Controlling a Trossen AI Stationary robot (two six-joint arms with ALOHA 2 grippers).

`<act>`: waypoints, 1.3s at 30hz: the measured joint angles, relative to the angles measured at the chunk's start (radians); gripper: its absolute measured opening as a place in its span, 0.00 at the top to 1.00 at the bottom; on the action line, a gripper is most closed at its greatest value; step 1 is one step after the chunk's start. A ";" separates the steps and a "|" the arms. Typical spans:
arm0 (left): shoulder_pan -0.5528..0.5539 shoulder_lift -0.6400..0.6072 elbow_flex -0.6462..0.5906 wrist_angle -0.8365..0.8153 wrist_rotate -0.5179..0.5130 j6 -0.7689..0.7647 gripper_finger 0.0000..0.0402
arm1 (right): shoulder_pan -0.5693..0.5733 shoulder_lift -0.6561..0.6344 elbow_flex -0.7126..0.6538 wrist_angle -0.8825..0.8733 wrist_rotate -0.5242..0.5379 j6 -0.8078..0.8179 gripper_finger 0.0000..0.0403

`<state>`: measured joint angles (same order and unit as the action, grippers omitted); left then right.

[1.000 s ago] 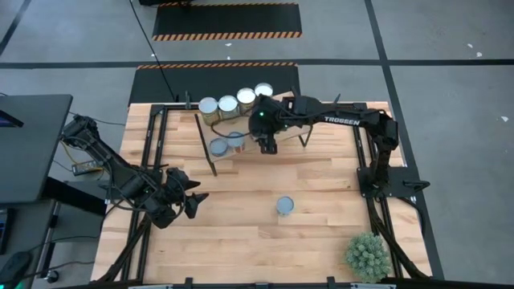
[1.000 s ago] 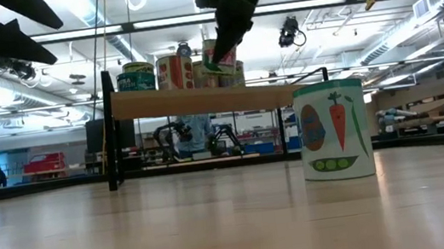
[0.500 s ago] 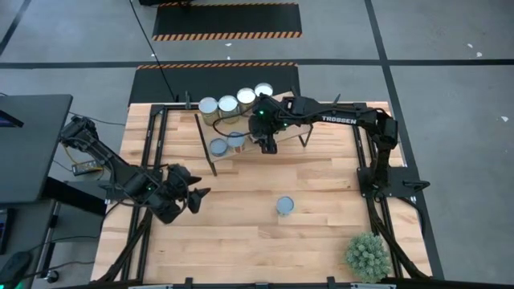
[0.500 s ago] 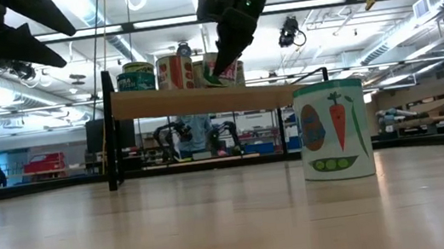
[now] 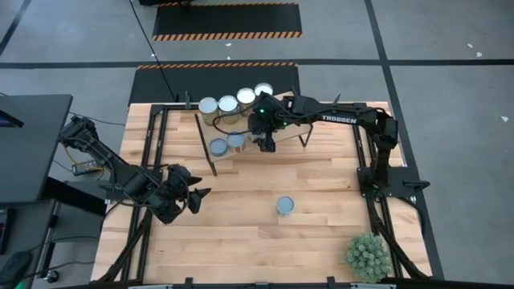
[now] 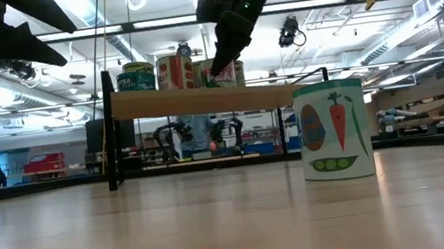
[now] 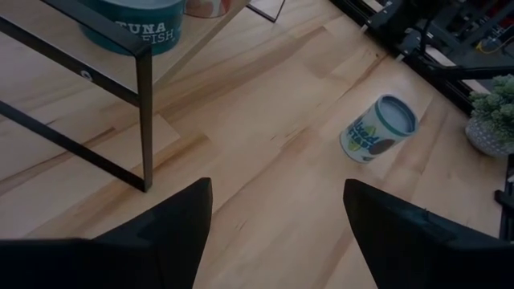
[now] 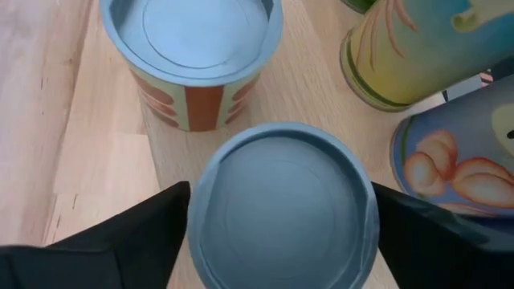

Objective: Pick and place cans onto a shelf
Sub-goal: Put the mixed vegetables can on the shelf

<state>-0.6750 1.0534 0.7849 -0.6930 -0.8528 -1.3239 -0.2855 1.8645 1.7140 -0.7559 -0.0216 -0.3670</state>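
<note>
right wrist view: gripper (image 8: 281, 233) around can (image 8: 279, 210)

Eight visible cans (image 5: 285, 206), one shelf (image 6: 202, 100), one plant (image 5: 368, 255), two arms, each with one pincer

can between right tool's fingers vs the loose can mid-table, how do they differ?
The can at the right tool sits on the shelf beside other cans, flanked by that tool's fingers; the lone can stands on the tabletop, with no tool near. Shelf can's label is hidden; the lone can's shows vegetables. Both are upright.
</note>
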 joint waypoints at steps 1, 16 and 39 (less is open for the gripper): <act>0.000 0.000 0.000 0.001 0.000 0.000 0.29 | 0.000 0.000 0.000 0.000 0.000 -0.001 0.06; 0.000 0.000 0.000 0.002 0.002 -0.007 0.29 | 0.035 0.000 0.090 -0.025 0.038 0.001 0.03; 0.000 0.000 0.000 0.001 0.001 0.002 0.29 | 0.156 0.000 -0.036 0.222 0.307 -0.059 0.06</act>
<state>-0.6750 1.0531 0.7849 -0.6922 -0.8520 -1.3224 -0.1291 1.8645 1.6783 -0.5338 0.2857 -0.4262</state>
